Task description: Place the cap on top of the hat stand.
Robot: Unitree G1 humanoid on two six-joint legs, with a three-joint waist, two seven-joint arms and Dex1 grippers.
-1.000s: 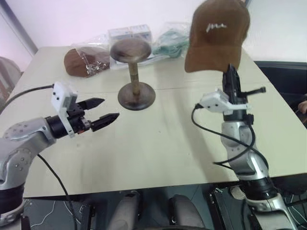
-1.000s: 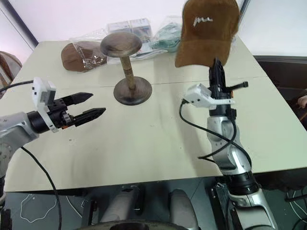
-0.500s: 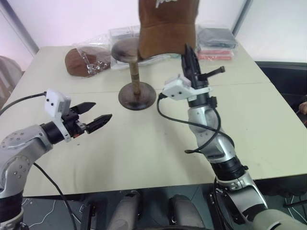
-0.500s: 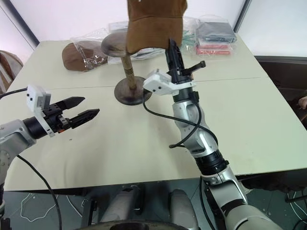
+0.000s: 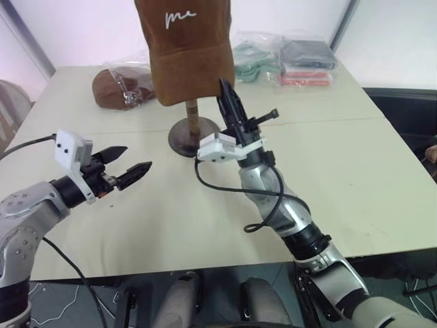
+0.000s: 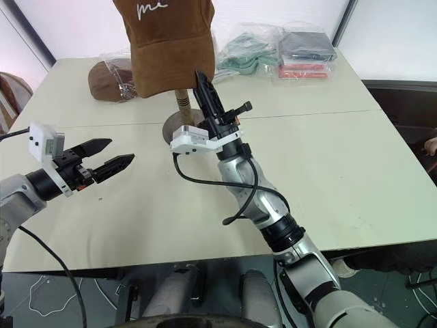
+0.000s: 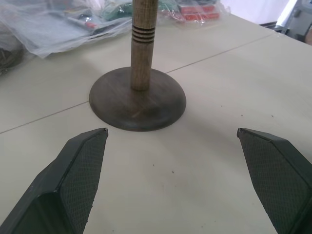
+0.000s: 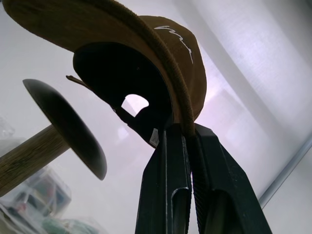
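Two grippers share the work: the right gripper (image 5: pixel 225 92), jaws pinching the brown suede cap (image 5: pixel 183 48) by its rim, holds it over the dark bronze hat stand (image 5: pixel 193 133) for lowering, while the left gripper (image 5: pixel 130 164) waits spread nearby.

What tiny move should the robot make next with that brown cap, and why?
Probably lower it. The right gripper pinches the cap by its rim, held over the hat stand; the wrist view shows the domed top still beside the crown, not inside.

Bagged reddish-brown hat (image 5: pixel 113 87) and packaged goods (image 5: pixel 306 58) on table (image 5: pixel 382 178)
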